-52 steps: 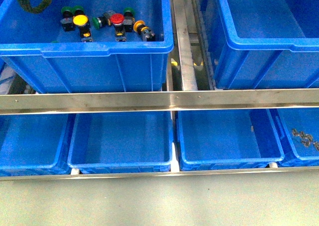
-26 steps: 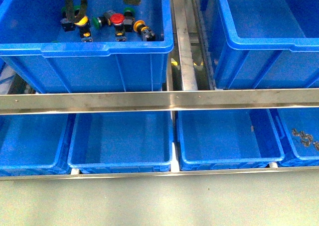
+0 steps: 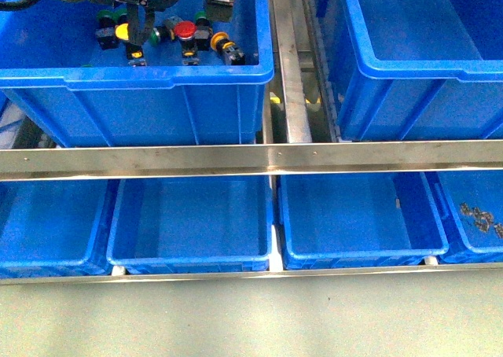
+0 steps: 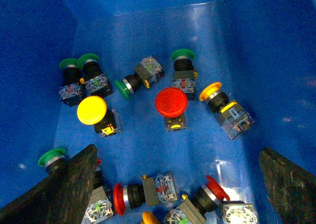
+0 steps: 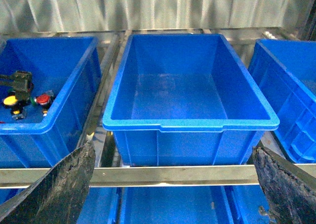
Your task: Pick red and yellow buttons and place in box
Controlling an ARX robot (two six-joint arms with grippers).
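Note:
Red and yellow buttons lie among green-capped ones in the upper-left blue bin [image 3: 169, 75]. In the left wrist view a red button [image 4: 171, 102] and a yellow button [image 4: 92, 110] stand cap up, another yellow one [image 4: 211, 91] lies on its side, and two red ones [image 4: 118, 198] [image 4: 215, 187] lie between the fingers. My left gripper [image 4: 180, 184] hangs open just above them, holding nothing; in the front view the left gripper [image 3: 177, 11] is over the bin. My right gripper [image 5: 173, 184] is open and empty, facing an empty blue box [image 5: 190, 123].
A steel rail [image 3: 251, 159] crosses in front of the upper bins, with a steel divider [image 3: 287, 74] between them. Below it sit several empty blue bins [image 3: 192, 259]; the one at far right holds small dark parts [image 3: 481, 218]. Green-capped switches [image 4: 121, 88] lie mixed in.
My left gripper has come down into the upper-left bin, from out of view to over the buttons. The buttons have not moved.

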